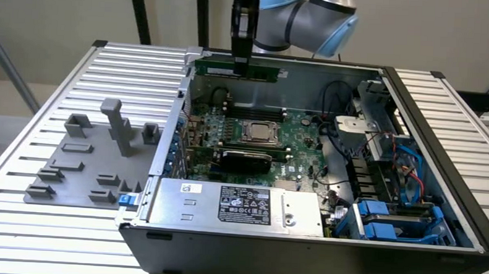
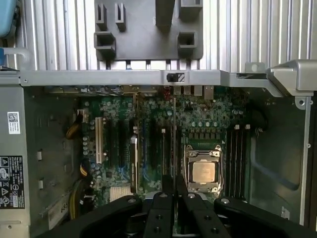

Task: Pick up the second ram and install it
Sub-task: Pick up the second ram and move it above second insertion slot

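The second ram [image 1: 217, 69], a thin green stick, hangs level above the inside of the open computer case [image 1: 441, 158]. My gripper [image 1: 241, 66] comes straight down from above and is shut on its middle. In the wrist view the ram [image 2: 174, 139] appears edge-on as a thin line running out from between the black fingertips [image 2: 168, 182] of the gripper [image 2: 174, 181]. Below lies the green motherboard [image 1: 302, 146] with the silver processor socket [image 1: 261, 133] [image 2: 203, 171]. Black memory slots [image 2: 237, 158] lie beside that socket.
A grey holder block fixture [image 1: 87, 161] [image 2: 148, 29] sits on the slatted table at the exterior view's left. Inside the case are a black-topped expansion card [image 1: 243, 157], a silver power supply [image 1: 233, 204], cables and blue drive cages [image 1: 389, 221].
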Robot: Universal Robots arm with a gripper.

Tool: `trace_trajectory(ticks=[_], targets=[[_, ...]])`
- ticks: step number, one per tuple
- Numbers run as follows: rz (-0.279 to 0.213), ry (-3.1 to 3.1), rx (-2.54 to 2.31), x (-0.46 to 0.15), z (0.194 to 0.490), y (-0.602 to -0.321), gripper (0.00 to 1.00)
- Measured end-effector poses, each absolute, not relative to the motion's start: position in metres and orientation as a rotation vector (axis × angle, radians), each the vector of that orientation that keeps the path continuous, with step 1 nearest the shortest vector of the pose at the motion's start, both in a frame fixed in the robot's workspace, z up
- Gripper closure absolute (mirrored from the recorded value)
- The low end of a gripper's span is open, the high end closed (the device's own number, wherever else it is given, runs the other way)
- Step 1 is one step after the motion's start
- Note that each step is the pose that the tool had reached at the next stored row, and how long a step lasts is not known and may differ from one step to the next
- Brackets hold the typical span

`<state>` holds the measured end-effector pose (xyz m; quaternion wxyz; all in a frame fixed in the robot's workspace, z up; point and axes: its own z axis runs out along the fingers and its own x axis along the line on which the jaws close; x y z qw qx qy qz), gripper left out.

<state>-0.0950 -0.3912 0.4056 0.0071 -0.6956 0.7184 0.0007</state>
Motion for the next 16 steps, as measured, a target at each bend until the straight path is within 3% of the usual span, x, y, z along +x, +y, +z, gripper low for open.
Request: trace_trajectory(ticks=[16], targets=[[0.002, 2.249, -2.174, -0.058, 0.376, -0.361, 0.87]])
